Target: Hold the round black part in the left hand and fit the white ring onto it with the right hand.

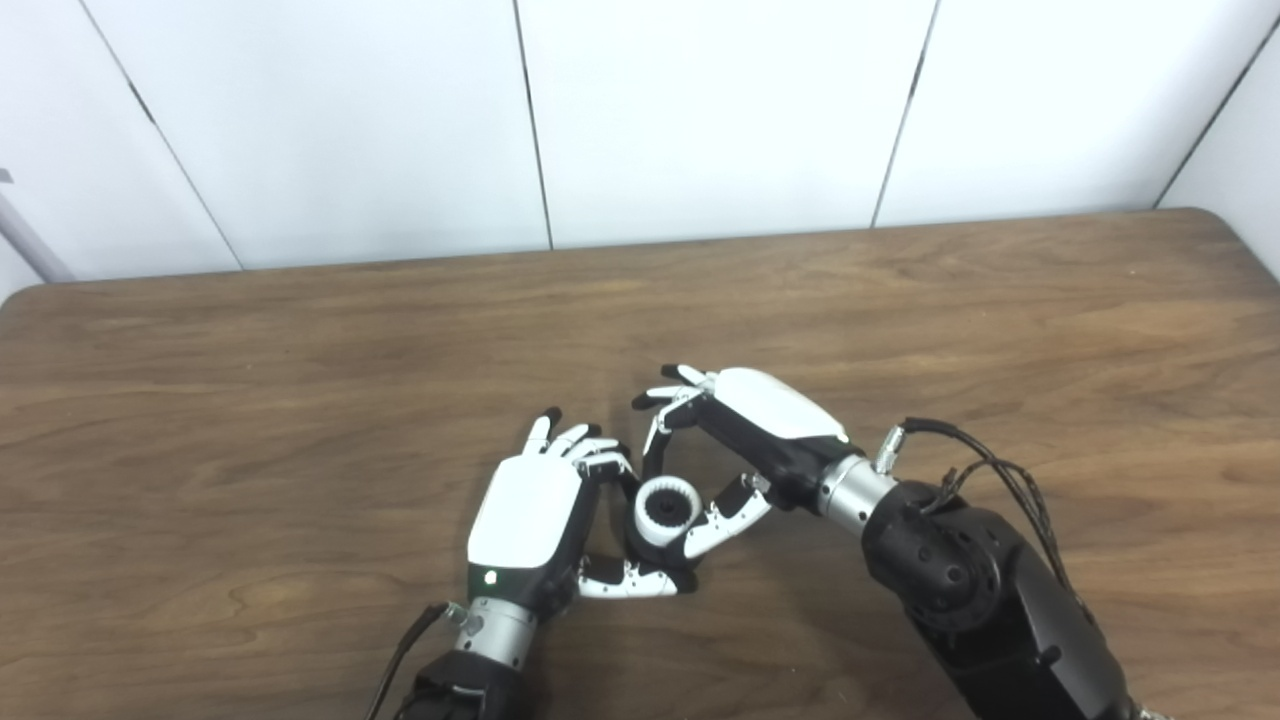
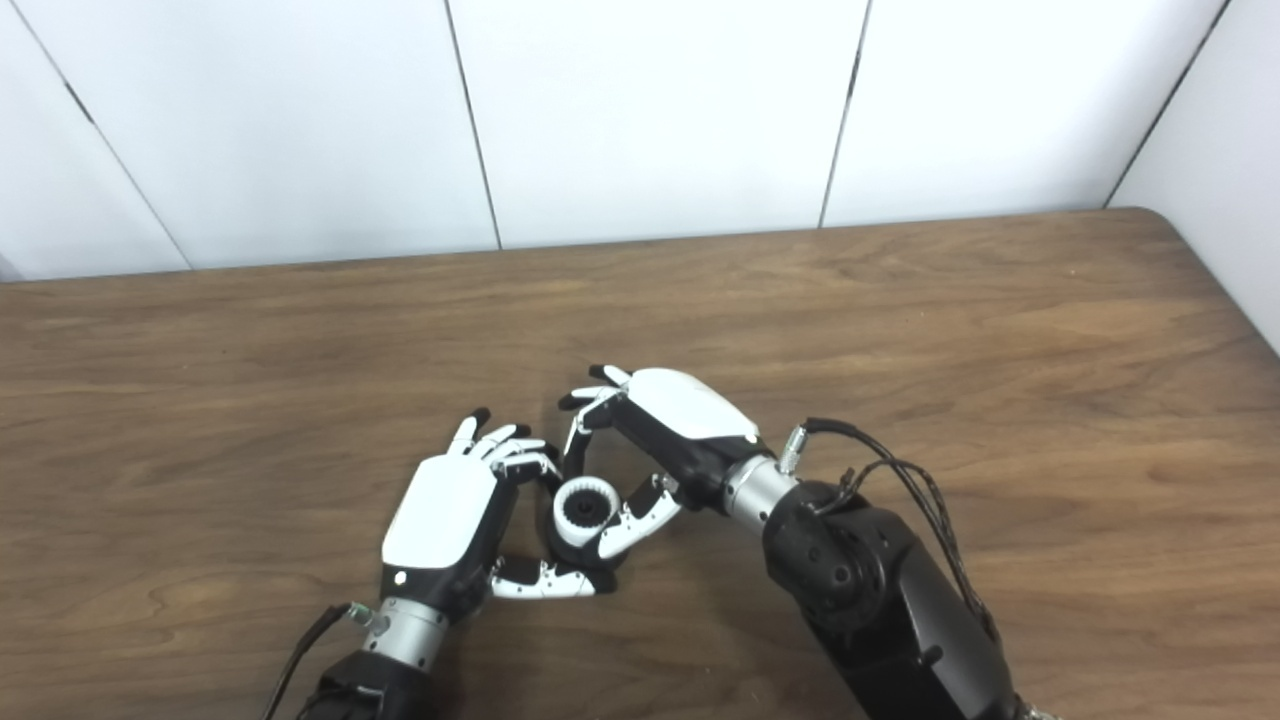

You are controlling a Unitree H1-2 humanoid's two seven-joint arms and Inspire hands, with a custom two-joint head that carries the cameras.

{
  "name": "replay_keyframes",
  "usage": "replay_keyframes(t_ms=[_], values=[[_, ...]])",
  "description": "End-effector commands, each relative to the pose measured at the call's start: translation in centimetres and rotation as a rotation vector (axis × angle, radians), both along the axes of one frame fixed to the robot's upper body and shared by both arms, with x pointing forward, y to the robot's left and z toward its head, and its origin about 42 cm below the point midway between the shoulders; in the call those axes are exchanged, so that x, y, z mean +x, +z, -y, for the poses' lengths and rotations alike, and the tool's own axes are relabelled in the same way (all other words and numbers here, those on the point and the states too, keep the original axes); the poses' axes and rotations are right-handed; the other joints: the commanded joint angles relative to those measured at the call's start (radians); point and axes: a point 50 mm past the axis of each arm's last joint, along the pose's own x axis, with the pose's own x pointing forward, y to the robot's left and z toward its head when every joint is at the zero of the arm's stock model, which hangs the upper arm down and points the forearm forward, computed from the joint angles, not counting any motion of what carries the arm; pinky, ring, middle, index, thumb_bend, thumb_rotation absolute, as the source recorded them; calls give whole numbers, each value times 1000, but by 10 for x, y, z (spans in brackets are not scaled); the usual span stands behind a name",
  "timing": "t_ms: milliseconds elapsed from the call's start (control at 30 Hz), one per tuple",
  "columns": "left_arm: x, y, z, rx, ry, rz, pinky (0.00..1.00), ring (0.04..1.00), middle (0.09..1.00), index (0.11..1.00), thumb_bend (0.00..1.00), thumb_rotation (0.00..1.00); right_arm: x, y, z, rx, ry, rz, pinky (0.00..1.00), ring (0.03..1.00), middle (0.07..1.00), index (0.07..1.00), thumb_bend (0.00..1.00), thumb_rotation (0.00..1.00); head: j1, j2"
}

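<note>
My left hand rests low on the table with forefinger and thumb curled around the round black part, of which only the dark core and a little of the base show. The white ring sits on top of that part, toothed inside, its opening facing up. My right hand reaches in from the right; its thumb presses the ring's right side and its fingers arch over the far side, pinching the ring. How deep the ring sits on the part is hidden by both hands.
The brown wooden table stretches out on all sides of the hands. White wall panels stand behind its far edge. Black cables loop off the right wrist.
</note>
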Motion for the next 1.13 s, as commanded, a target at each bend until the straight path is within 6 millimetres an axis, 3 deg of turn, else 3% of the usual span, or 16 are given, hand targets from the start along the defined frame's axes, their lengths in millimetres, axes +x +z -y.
replay_keyframes(t_ms=[0,167,200,233,267,333,567,867,1100], values=[[5,10,3,-2,-4,44,1000,869,761,485,522,60,4,14,2,8,0,90,1000,991,871,489,524,141,1,0],[5,9,2,-6,-4,45,1000,869,761,485,522,60,4,17,3,6,-6,90,1000,998,883,493,524,150,1,0],[5,9,2,-5,-3,45,1000,869,761,485,522,60,4,18,3,9,-8,92,1000,998,888,558,731,193,1,0],[5,9,2,-5,-3,44,1000,870,761,485,521,60,4,18,3,11,-9,93,1000,998,891,594,848,217,1,0],[5,9,2,-6,-1,43,1000,871,762,485,521,60,4,19,4,12,-10,95,1000,998,894,617,928,234,1,0],[4,9,2,-7,-1,42,1000,872,761,485,521,60,5,21,4,14,-12,99,1000,999,899,630,983,257,1,1],[4,9,2,-6,3,39,1000,874,762,485,521,60,7,23,7,10,-25,111,1000,997,898,624,1000,283,1,1],[4,9,1,-8,1,40,1000,873,762,485,521,60,6,23,12,19,-45,103,978,998,883,563,1000,231,-1,4],[4,9,0,-8,6,37,1000,873,762,485,521,60,4,30,21,20,-63,117,980,995,880,584,1000,235,-1,7]])
